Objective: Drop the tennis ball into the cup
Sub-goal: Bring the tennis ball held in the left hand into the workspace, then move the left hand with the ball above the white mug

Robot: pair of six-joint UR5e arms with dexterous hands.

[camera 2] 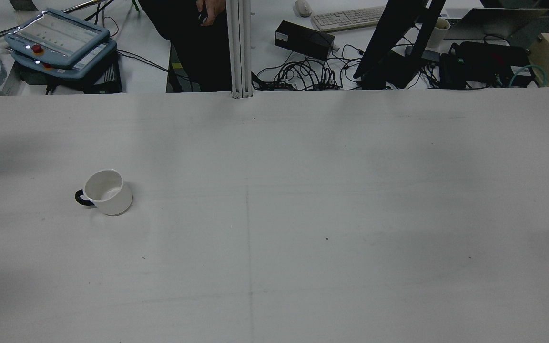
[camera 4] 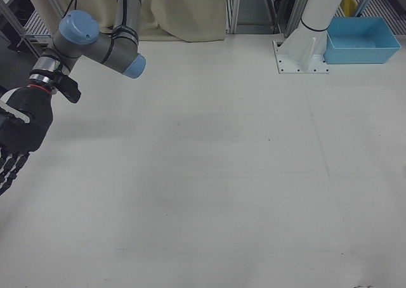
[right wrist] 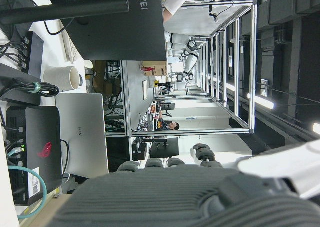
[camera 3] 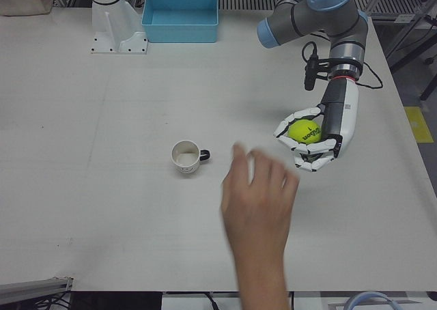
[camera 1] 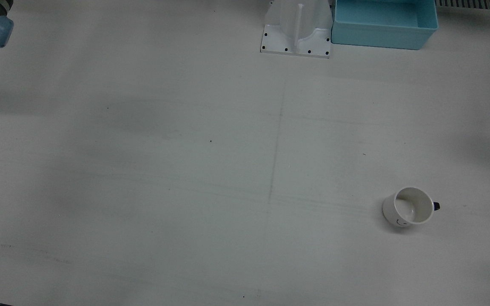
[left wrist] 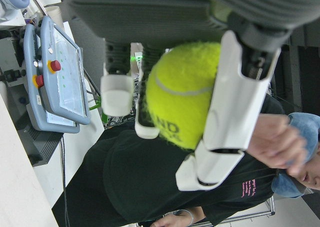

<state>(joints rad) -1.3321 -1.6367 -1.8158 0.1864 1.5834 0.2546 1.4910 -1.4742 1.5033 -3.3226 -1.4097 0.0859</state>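
A yellow-green tennis ball (camera 3: 304, 132) sits clasped in the left hand (camera 3: 311, 145), above the tabletop (camera 3: 102, 153). At its nine o'clock, well apart, a white cup (camera 3: 186, 156) stands upright, dark handle at three o'clock.

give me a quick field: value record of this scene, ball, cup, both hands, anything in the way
tennis ball: yellow-green tennis ball, held in the left hand, above the table
cup: white mug with a dark handle, upright, empty
ball vs cup: hand is off to one side of the mug, not over it
right hand: right hand holds nothing, fingers extended
obstruction: a person's hand reaches over the table, near the mug
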